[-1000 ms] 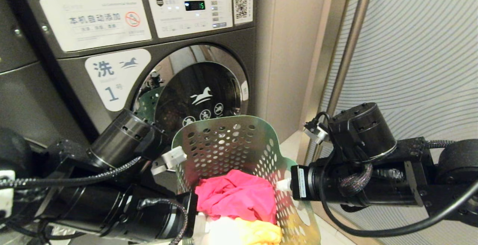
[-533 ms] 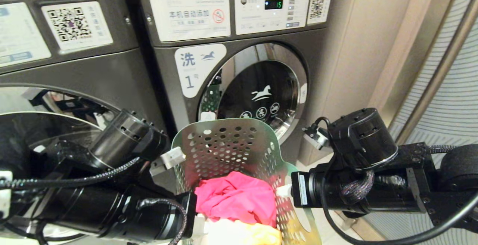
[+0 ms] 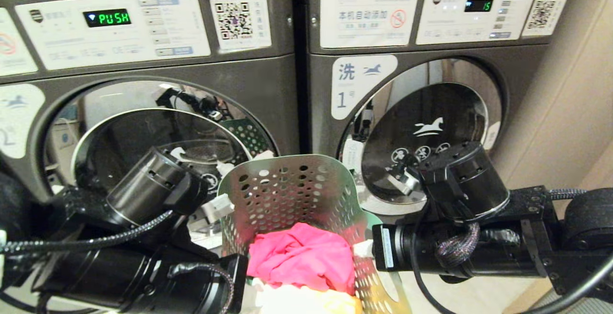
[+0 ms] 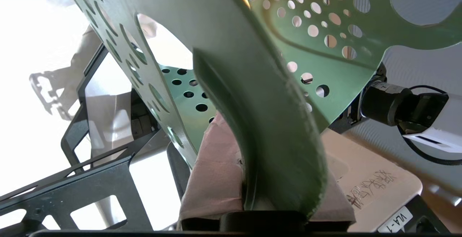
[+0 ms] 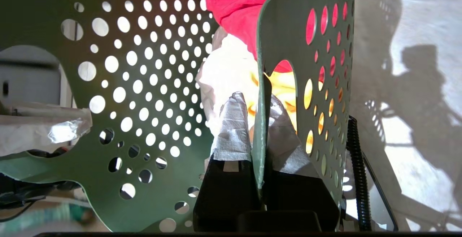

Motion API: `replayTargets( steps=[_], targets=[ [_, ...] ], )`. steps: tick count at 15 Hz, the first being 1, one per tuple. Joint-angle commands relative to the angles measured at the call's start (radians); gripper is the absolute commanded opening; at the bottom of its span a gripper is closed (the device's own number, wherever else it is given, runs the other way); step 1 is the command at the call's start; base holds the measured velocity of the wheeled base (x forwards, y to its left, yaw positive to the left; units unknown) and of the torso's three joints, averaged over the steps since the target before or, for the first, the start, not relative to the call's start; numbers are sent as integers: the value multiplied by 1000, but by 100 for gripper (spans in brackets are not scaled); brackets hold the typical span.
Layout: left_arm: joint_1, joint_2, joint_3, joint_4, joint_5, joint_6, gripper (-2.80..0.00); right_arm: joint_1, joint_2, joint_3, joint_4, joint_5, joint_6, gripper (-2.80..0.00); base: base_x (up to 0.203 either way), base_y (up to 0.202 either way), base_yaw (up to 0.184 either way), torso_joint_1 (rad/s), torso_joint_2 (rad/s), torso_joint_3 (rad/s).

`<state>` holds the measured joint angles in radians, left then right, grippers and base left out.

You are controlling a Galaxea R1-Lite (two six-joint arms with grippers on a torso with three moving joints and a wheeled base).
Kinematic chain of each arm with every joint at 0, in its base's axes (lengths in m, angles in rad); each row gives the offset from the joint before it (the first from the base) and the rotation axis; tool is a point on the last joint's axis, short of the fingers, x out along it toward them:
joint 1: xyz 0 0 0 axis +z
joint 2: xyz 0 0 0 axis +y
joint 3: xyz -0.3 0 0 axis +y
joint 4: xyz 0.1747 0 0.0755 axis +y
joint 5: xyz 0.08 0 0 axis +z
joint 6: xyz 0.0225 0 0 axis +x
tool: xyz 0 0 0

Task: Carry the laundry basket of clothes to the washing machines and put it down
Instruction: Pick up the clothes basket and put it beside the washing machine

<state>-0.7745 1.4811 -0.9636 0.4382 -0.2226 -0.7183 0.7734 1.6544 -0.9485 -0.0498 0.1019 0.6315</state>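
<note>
The dark green perforated laundry basket hangs between my two arms, right in front of the washing machines. My left gripper is shut on its flared rim, the taped fingers pressing either side. On the opposite side my right gripper is shut on the basket's thin wall below the handle cut-out. The clothes lie inside: a pink-red garment on top, with white and yellow-orange ones beneath. Two dark grey washing machines fill the view, one at the left showing a green display, one at the right labelled 1.
A beige wall stands just right of the right machine. Pale floor shows under my right arm, and the basket's shadow falls on it. Both chrome door rims mirror my arms and the basket.
The whole view has swung left: machine 1 slid to the right of the picture and a second machine came into view at the left. The basket and both grips look unchanged.
</note>
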Motion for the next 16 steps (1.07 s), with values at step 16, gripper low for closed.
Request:
replayTargets(
  steps=[16],
  targets=[
    [0,4,19,-4,0,-3,-280,21,2,24,-2,-7,-12,-280,0,-3,61,1,1,1]
  ],
)
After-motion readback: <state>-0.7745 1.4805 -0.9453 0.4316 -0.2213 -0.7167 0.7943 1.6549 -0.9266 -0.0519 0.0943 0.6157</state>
